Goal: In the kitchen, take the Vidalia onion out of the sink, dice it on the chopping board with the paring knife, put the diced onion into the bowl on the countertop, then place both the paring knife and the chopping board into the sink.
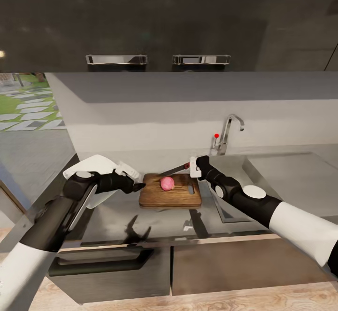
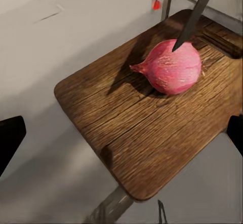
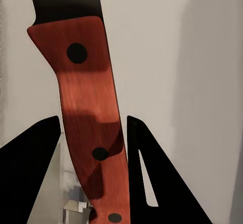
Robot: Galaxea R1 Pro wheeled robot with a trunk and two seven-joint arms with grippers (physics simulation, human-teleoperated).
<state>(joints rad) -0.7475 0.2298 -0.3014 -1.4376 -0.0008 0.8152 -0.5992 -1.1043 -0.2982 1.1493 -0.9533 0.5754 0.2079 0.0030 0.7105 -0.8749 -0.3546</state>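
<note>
The pink onion (image 1: 167, 183) lies on the wooden chopping board (image 1: 170, 196) on the grey countertop (image 1: 117, 214). My right gripper (image 1: 193, 166) is shut on the paring knife's orange-red handle (image 3: 88, 117), just beyond the board's far right corner. The dark blade (image 1: 172, 170) slants down and its tip hovers above the onion (image 2: 172, 67). My left gripper (image 1: 137, 187) is open at the board's left edge, its dark fingers (image 2: 10, 143) spread wide and holding nothing. The white bowl (image 1: 101, 163) sits behind my left arm, partly hidden. The sink (image 1: 291, 179) is to the right.
The chrome tap (image 1: 228, 132) with its red knob (image 1: 216, 136) rises behind the board's right end. Dark upper cabinets with two metal handles (image 1: 116, 59) hang above. Dark drawer fronts (image 1: 112, 259) run under the counter's front edge. A window (image 1: 23, 102) shows at far left.
</note>
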